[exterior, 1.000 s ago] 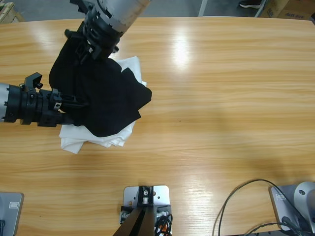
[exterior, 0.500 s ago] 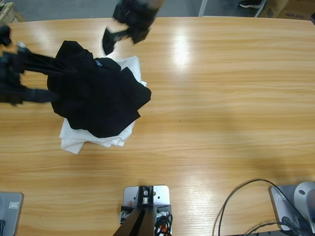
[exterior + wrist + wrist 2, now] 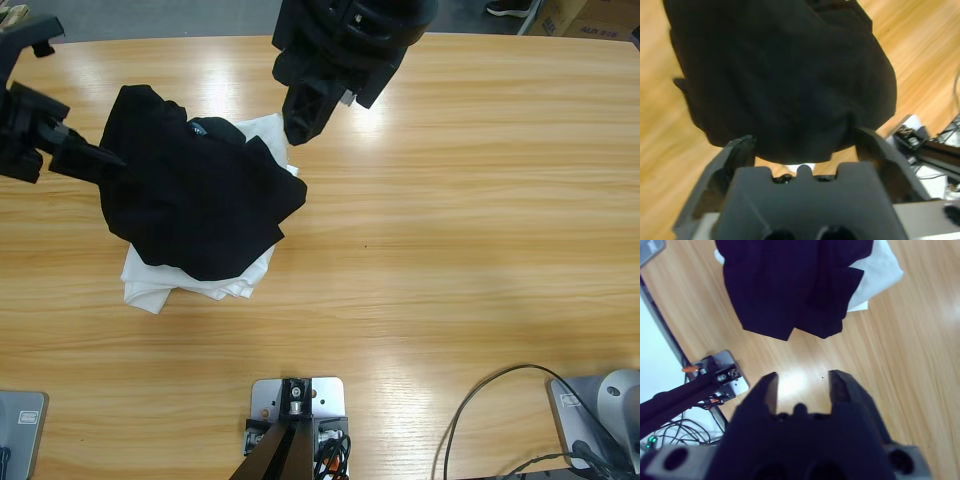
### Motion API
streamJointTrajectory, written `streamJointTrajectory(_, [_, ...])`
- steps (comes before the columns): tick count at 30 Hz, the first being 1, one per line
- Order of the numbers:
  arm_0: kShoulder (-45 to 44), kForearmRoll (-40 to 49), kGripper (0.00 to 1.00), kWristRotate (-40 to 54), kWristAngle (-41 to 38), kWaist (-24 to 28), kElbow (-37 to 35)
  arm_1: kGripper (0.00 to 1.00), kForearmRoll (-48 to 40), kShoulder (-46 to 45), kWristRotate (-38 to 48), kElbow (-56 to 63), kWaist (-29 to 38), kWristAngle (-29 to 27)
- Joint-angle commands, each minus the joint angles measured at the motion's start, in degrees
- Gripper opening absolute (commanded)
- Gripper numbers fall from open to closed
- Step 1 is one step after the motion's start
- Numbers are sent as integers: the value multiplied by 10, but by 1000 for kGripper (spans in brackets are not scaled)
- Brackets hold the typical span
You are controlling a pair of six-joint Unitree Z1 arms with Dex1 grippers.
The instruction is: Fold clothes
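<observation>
Your black polo (image 3: 195, 205) lay heaped over the white shirts (image 3: 190, 280) near the table's (image 3: 480, 200) 9 o'clock edge. Both your left gripper (image 3: 802, 145) and right gripper (image 3: 802, 385) had jaws released, grasping nothing. From 12 to 6 o'clock the wood lay bare.

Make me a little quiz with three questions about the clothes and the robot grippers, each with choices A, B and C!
1. Where does the black shirt lie?
A. on the white clothes
B. on the bare table, far from them
C. hanging off the table edge

2. What colour is the table?
A. blue
B. light wooden brown
C. black

3. How are the right gripper's jaws?
A. shut on the black shirt
B. shut on a white shirt
C. open with nothing between them

Answers:
1. A, the white clothes stick out from under it.
2. B, wood grain shows all over.
3. C, bare table shows through the gap in the right wrist view.
</observation>
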Motion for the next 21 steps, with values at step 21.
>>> streamJointTrajectory(21, [207,10,0,21,24,40,-135,0,68,307,11,-244,59,56])
